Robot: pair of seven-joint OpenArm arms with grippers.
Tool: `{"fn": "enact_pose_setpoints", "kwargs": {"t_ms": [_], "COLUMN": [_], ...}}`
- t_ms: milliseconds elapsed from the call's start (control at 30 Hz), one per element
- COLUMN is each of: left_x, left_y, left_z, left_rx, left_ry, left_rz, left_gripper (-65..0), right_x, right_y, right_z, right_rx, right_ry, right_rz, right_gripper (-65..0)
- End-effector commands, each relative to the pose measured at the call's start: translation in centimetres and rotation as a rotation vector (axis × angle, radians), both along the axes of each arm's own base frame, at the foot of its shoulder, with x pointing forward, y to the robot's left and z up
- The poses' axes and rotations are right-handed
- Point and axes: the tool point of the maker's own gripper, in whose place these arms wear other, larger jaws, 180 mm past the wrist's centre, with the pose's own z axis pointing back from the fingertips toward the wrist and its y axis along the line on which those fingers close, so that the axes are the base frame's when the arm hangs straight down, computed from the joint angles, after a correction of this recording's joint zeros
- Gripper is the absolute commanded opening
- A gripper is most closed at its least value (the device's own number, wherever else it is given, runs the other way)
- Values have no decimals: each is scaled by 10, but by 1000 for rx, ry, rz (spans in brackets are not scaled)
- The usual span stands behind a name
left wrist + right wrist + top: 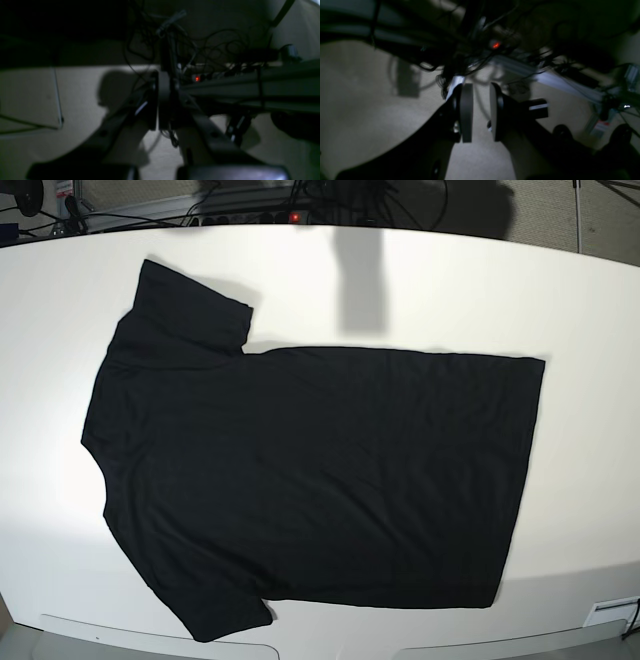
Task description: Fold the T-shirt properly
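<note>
The T-shirt (320, 480) lies spread flat on the white table (450, 290) in the base view, plain black side up. Its hem is at the right, and its sleeves point to the far left and the near left. Neither arm shows in the base view. In the left wrist view my left gripper (165, 100) is shut with its pads pressed together and nothing in it, over dim floor. My right gripper (478, 112) stands open with an empty gap between its pads, also over floor. Neither wrist view shows the T-shirt.
A power strip with a red light (293, 217) and tangled cables lie behind the table's far edge. The same red light (197, 79) and a metal frame rail (250, 87) show in the left wrist view. A white tag (610, 615) sits at the table's near right corner.
</note>
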Motion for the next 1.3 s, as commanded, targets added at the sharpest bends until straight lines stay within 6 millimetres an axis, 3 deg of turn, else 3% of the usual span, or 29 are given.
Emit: {"fn": "enact_pose_setpoints", "kwargs": {"t_ms": [0, 233, 400, 600, 733, 833, 967, 1100, 1167, 1267], "left_x": [2, 47, 79, 123, 157, 176, 181, 188, 194, 207], "left_y": [0, -8, -9, -3, -2, -12, -37, -50, -52, -41], "left_z": [11, 55, 66, 60, 67, 67, 57, 53, 55, 48], "left_rx": [2, 69, 181, 317, 396, 491, 617, 747, 762, 787], "left_ry": [-19, -155, -214, -233, -290, -306, -306, -326, -347, -332], "left_rz": [-13, -102, -195, -276, -309, -446, -724, -931, -967, -975], "left_gripper": [-633, -633, -580, -491, -484, -484, -484, -453, -453, -453], "right_x": [4, 64, 100, 126, 146, 157, 163, 162, 161, 160], "right_y": [-3, -40, -64, -80, -80, -77, -77, -78, -78, -78], "right_z": [12, 60, 90, 86, 88, 91, 93, 92, 91, 90], "right_rx": [-2, -119, -203, -285, -292, -288, -290, -294, -294, -291], "right_ry": [-25, -201, -314, -279, -296, -320, -335, -327, -323, -313], "right_rz": [-3, -16, -22, 5, 52, 72, 68, 66, 64, 59], "right_gripper": [-524, -524, -524, -524, -524, -524, -524, -524, -524, -524]}}
